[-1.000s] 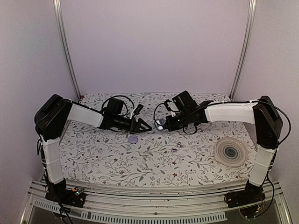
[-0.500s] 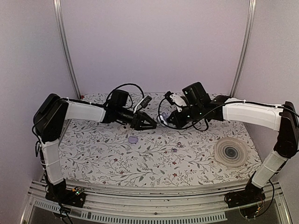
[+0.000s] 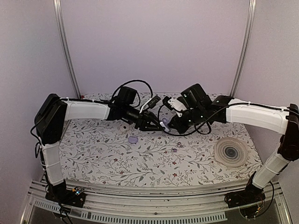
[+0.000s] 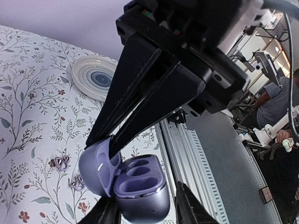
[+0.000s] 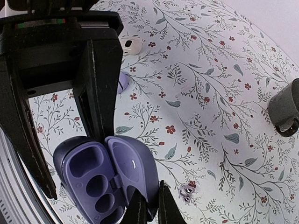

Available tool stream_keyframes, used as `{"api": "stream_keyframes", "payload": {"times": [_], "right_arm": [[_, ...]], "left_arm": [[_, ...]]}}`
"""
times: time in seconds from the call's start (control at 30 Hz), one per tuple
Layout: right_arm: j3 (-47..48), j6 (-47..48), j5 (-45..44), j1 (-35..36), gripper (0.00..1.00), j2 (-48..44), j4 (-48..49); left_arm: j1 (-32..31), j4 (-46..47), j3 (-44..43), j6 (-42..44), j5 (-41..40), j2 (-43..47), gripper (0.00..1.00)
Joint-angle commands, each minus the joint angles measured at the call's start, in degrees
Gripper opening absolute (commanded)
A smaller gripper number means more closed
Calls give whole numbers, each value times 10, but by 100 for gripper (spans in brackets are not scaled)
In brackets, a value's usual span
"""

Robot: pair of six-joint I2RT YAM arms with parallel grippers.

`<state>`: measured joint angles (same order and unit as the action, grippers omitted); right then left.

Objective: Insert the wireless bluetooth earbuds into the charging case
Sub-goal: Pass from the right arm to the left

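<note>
Scene: floral counter [image 3: 93,158], striped plate [image 3: 232,151] | left end effector [image 4: 147,207] has swung in, fingers narrowing around the case's base, firm contact cannot be told | right end effector [image 5: 150,207] clamped on the lid | charging case [image 4: 135,186] open, aloft, left of the plate; sockets empty, likely being steadied for loading earbuds

soft, even lilac-tinted light, faint shadows, little glare.
</note>
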<state>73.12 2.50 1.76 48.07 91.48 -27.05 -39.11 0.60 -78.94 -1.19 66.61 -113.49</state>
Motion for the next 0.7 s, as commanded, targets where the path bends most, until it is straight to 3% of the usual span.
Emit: {"api": "stream_keyframes", "payload": {"times": [0.0, 0.3, 0.4, 0.43, 0.53, 0.67], "right_arm": [[7, 11, -31, 9, 5, -17, -18], [8, 15, -58, 17, 5, -8, -32], [9, 15, -62, 17, 6, -7, -30], [10, 14, -60, 17, 8, -8, -29], [10, 7, -56, 16, 17, -9, -25], [8, -12, -38, 1, 40, -14, -21]], "left_arm": [[-21, -39, -14, 30, 18, 21, 38], [-35, -44, -17, 23, 23, 13, 20], [-38, -42, -14, 22, 22, 14, 6], [-39, -39, -10, 21, 19, 13, 0], [-42, 5, 18, 2, 4, 20, 0], [-42, 154, 99, -69, -34, 55, 0]]}}
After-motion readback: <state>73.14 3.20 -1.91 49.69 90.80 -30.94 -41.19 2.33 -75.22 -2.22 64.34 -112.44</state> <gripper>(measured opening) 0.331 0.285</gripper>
